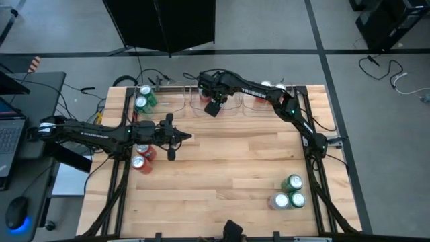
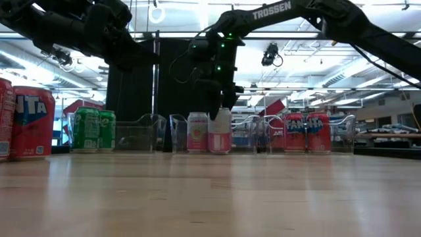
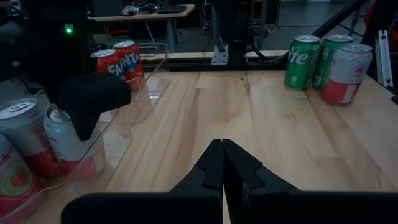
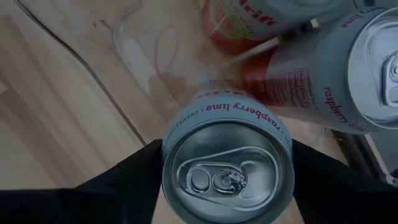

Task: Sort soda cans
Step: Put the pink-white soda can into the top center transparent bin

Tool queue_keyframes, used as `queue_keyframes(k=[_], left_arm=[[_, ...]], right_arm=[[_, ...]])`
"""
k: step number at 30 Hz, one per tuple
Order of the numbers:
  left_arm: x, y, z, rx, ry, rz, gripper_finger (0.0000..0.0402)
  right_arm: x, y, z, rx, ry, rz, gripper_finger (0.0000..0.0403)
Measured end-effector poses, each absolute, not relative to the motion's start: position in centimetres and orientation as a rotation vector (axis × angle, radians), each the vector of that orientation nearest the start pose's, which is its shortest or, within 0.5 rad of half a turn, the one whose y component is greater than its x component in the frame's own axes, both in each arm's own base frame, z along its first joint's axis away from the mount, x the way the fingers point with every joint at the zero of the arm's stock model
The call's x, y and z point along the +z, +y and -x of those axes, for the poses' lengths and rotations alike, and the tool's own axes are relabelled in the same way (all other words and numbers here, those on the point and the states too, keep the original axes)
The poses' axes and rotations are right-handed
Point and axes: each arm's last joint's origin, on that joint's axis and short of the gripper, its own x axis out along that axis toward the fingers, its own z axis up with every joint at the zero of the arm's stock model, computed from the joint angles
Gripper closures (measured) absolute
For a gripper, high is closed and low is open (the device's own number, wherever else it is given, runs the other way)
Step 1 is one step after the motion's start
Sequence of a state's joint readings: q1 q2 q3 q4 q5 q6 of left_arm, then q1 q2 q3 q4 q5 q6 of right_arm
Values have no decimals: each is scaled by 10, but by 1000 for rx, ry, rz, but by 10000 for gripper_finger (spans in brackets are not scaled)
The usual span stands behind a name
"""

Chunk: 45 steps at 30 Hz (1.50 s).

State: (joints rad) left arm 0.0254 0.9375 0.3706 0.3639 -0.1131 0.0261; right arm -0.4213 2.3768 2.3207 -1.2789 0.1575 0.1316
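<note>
My right claw (image 4: 227, 180) grips a smooth silver-white can (image 4: 227, 163), round brushed lid and pink raspberry lime lettering, inside the clear plastic middle tray (image 1: 195, 102) on the pale plank desk (image 1: 228, 168).

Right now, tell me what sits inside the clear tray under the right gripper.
The right gripper holds a silver-white raspberry lime can over the clear tray; two more silver-white cans stand inside. The floor beneath is covered.

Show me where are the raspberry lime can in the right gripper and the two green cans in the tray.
raspberry lime can (image 4: 227, 177): right wrist view, on its silver top.
green cans in the tray (image 2: 93, 130): low view, on their sides.
</note>
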Motion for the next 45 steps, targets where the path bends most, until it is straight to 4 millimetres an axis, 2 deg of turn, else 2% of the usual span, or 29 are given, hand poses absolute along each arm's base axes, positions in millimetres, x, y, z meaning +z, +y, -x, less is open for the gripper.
queue_keyframes(k=[5,7,14,19,25,28,31,35,39,45], left_arm=[[216,8,-197,136,205,-32,401],[216,8,-197,136,205,-32,401],[216,8,-197,135,205,-31,400],[216,8,-197,135,207,-31,400],[216,8,-197,135,208,-25,400],[216,8,-197,135,208,-27,400],[215,8,-197,135,208,-28,400],[216,8,-197,135,207,-28,400],[216,8,-197,135,205,-28,400],[216,8,-197,135,207,-31,400]], right_arm=[[235,-203,-438,-613,1313,-269,27],[234,-203,-438,-617,1314,-267,14],[236,-203,-437,-628,1317,-258,34],[244,-202,-433,-664,1323,-295,34],[249,-209,-420,-793,1320,-503,25],[253,-211,-412,-797,1359,-525,24],[264,-207,-403,-720,1405,-524,26],[290,-186,-396,-592,1408,-496,27],[322,-153,-392,-470,1359,-417,25],[365,-70,-388,-295,1277,-246,43]])
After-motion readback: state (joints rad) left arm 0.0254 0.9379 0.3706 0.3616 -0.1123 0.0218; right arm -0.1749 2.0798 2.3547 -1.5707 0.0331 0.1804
